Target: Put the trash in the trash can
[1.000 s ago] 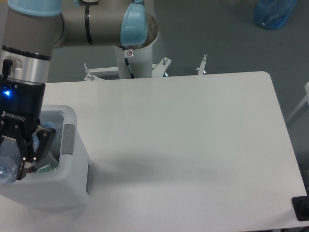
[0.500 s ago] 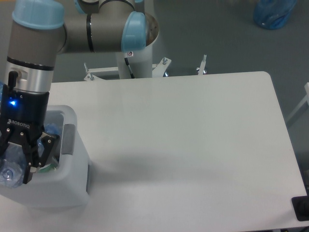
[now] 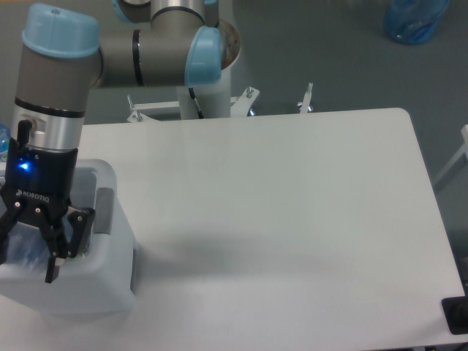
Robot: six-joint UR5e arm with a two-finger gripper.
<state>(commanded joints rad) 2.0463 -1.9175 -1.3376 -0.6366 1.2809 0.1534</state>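
White trash can [image 3: 110, 281] with grey panel — black gripper [image 3: 28, 252].

Pincer [image 3: 28, 252] downward, fingers spread apart

One white trash can [image 3: 88, 281] stands on one desk [image 3: 292, 219], one pincer [image 3: 29, 252] over it, and one blue bag [image 3: 414, 18] lies on the floor.

Large white boxy plastic trash can [image 3: 102, 281]: left side cut off by frame edge, opening mostly hidden behind black two-finger gripper [image 3: 29, 245]. Clear crumpled plastic [image 3: 20, 247] between the fingers, blurred; item type indeterminate. Gripper's left finger partly out of frame.
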